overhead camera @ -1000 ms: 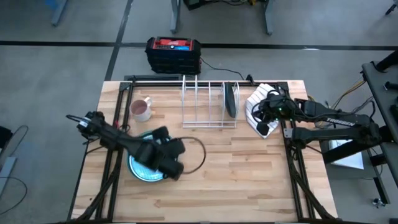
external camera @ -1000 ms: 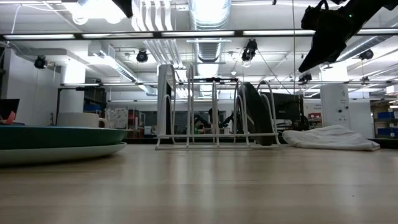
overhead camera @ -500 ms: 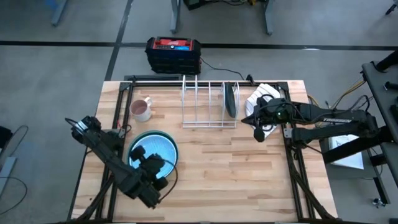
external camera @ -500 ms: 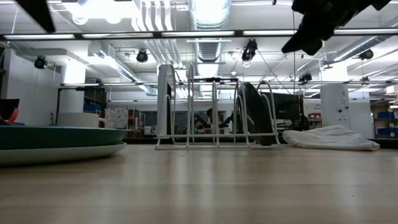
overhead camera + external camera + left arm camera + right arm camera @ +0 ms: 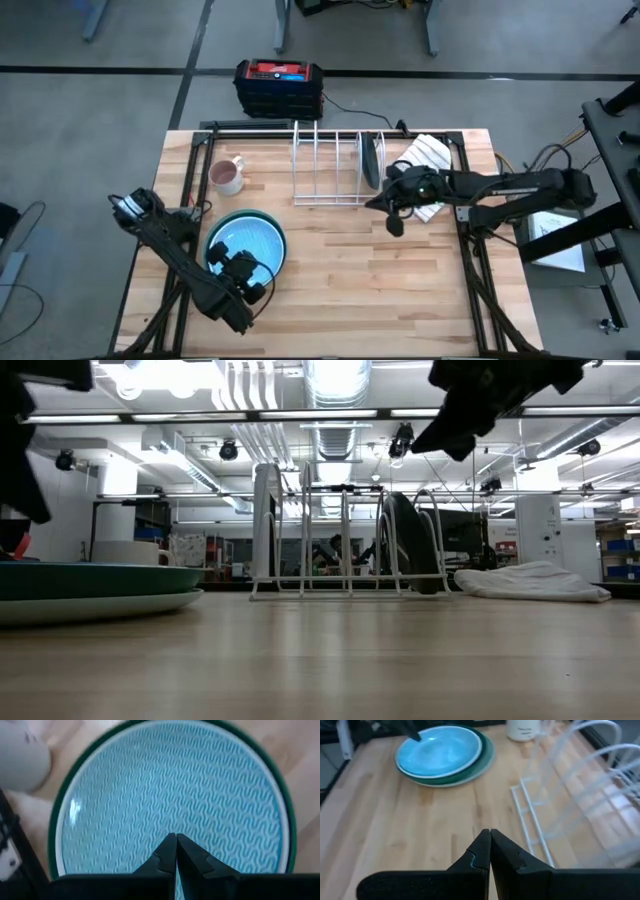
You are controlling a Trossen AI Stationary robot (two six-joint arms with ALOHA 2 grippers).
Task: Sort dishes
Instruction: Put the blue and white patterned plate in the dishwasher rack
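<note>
A light blue plate (image 5: 243,246) lies on top of a green-rimmed dish (image 5: 481,759), stacked at the table's left; the low view shows a pale plate (image 5: 110,606) under them. A dark grey plate (image 5: 372,160) stands on edge in the white wire rack (image 5: 335,168). My left gripper (image 5: 250,266) is shut and empty, above the stack's near rim, seen over the blue plate in the left wrist view (image 5: 176,846). My right gripper (image 5: 392,224) is shut and empty, above the bare table just in front of the rack's right end (image 5: 489,840).
A small white mug (image 5: 228,176) stands at the far left. A white striped cloth (image 5: 426,158) lies right of the rack, under my right arm. A black and red box (image 5: 279,85) sits on the floor beyond the far edge. Bare wood spans the table's middle and near right.
My left gripper has drawn back from over the stack toward the table's near edge, uncovering the blue plate, then come a little way back toward its near rim. My right gripper has gone from above the cloth toward the table's left and near edge, in front of the rack.
</note>
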